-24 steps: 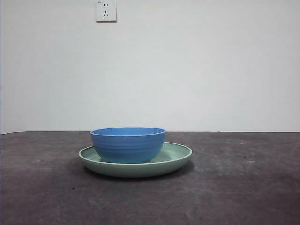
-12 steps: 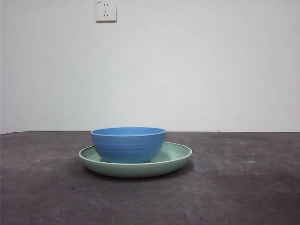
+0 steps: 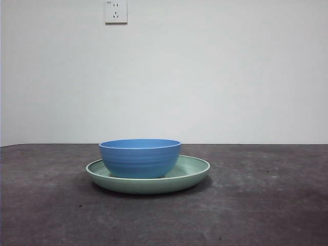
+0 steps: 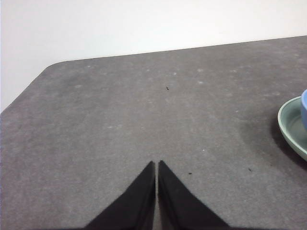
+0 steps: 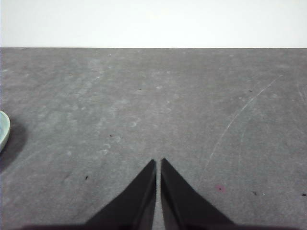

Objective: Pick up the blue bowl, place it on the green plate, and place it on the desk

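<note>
Two dishes sit stacked on the desk [image 3: 266, 205], a stretch of bare mottled surface lying between them and its near edge. Lowest is the green plate [image 3: 195, 171], flat on the dark top, its raised rim showing all around. Inside it stands the blue bowl [image 3: 139, 158], upright, resting on the plate's floor and set a little toward the plate's left side in the front view, so more green shows on the right. Behind them the desk runs back to its far edge against a pale wall, where a white socket [image 3: 116, 11] is mounted high up.

Neither arm is near the dishes. The left claw [image 4: 157, 165] hangs over bare desk with its jaws pressed together, holding nothing; the plate's rim shows off to one side. The right claw [image 5: 158, 163] is likewise closed tip to tip and empty, over bare desk well apart from the plate.
</note>
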